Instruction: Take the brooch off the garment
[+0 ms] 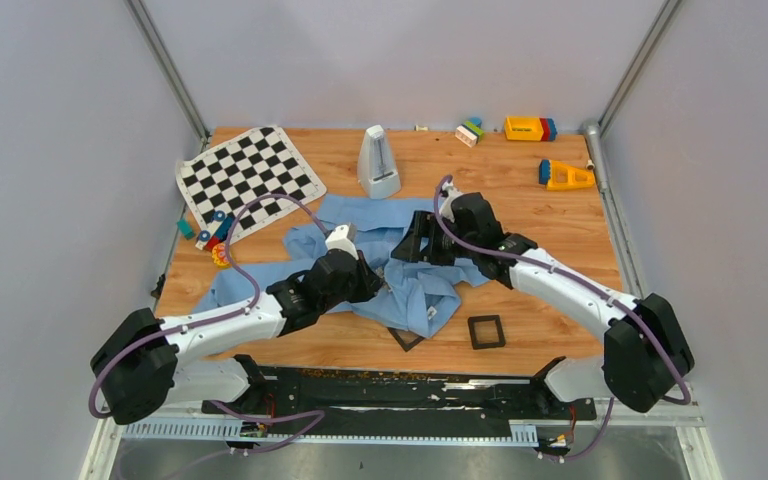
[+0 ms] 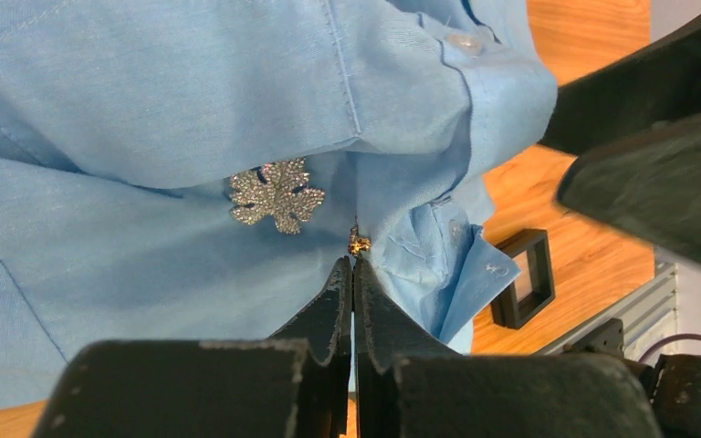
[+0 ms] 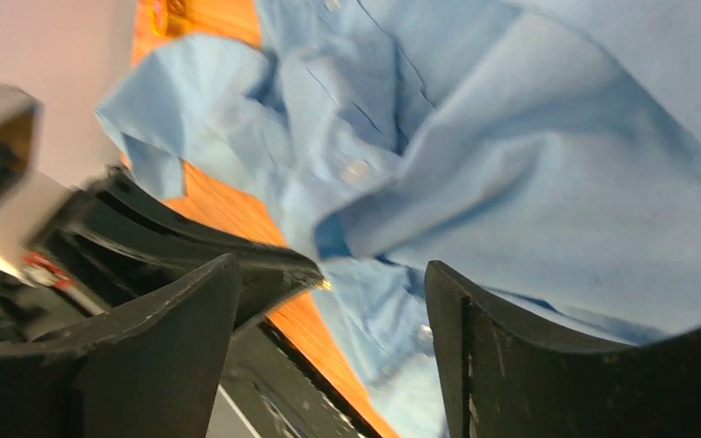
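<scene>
A light blue shirt [image 1: 410, 290] lies crumpled in the middle of the table. In the left wrist view a silver, flower-shaped brooch [image 2: 277, 194] is pinned on the shirt [image 2: 146, 91]. My left gripper [image 2: 353, 262] is shut, with a small gold clasp [image 2: 358, 244] pinched at its very tips, just to the right of and below the brooch. In the top view my left gripper [image 1: 380, 285] is held above the shirt. My right gripper [image 1: 415, 245] is open and empty above the shirt [image 3: 557, 137]; in its own view my right gripper [image 3: 333, 265] faces the left fingers [image 3: 265, 274].
A checkerboard mat [image 1: 248, 175] lies at the back left and a grey metronome [image 1: 377, 162] stands behind the shirt. Two black square frames [image 1: 486, 331] [image 1: 406, 340] lie near the front edge. Toy blocks [image 1: 530, 128] [image 1: 565, 176] sit at the back right, and small coloured toys [image 1: 212, 232] at the left.
</scene>
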Robot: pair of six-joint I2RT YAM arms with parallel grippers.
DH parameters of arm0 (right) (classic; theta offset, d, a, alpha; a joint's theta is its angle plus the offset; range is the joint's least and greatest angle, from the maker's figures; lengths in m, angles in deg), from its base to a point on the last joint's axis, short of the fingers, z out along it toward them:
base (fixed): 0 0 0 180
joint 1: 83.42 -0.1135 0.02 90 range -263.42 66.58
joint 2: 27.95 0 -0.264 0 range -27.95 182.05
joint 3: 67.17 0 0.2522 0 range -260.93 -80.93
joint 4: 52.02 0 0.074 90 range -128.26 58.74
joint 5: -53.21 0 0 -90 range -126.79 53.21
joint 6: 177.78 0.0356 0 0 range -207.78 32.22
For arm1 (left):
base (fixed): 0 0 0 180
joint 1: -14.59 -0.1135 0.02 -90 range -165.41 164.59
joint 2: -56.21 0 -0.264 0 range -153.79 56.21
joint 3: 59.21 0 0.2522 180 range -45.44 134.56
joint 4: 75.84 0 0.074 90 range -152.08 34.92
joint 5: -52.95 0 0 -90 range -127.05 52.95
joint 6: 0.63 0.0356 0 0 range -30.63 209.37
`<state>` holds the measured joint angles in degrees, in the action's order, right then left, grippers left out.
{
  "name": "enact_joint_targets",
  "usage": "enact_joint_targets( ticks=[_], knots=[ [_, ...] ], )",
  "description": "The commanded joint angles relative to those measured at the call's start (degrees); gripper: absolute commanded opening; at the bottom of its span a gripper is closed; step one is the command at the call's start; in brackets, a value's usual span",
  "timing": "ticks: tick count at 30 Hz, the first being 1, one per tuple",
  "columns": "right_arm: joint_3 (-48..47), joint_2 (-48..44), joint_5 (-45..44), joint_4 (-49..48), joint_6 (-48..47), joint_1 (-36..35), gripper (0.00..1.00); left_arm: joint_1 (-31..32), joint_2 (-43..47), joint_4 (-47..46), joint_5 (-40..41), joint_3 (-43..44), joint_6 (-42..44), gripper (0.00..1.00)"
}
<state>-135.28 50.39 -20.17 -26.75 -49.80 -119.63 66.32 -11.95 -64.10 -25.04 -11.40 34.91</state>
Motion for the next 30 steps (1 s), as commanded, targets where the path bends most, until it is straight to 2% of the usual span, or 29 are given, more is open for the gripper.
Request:
enact_joint_targets(
  ticks=[1,6,11,23,30],
  knots=[
    [6.84,-2.38,4.67,-6.43,-5.73,-0.25,0.76,0.21,1.86,-3.39,-1.29,-1.7,2.64,0.0],
    [9.76,0.79,7.16,-8.88,-9.0,-0.27,0.77,0.17,2.28,-2.13,-2.86,-0.88,4.95,0.0],
    [11.82,3.43,11.83,-14.44,-9.74,-0.39,0.73,0.09,4.29,-1.3,-3.79,-0.98,6.54,0.0],
    [19.25,-0.12,20.47,-28.45,-8.36,-0.36,0.65,0.13,5.1,3.31,-12.28,2.05,7.28,0.0],
    [20.16,0.37,25.02,-31.05,-7.61,-0.36,0.6,0.13,6.93,2.33,-14.05,1.31,6.56,0.0]
  ],
)
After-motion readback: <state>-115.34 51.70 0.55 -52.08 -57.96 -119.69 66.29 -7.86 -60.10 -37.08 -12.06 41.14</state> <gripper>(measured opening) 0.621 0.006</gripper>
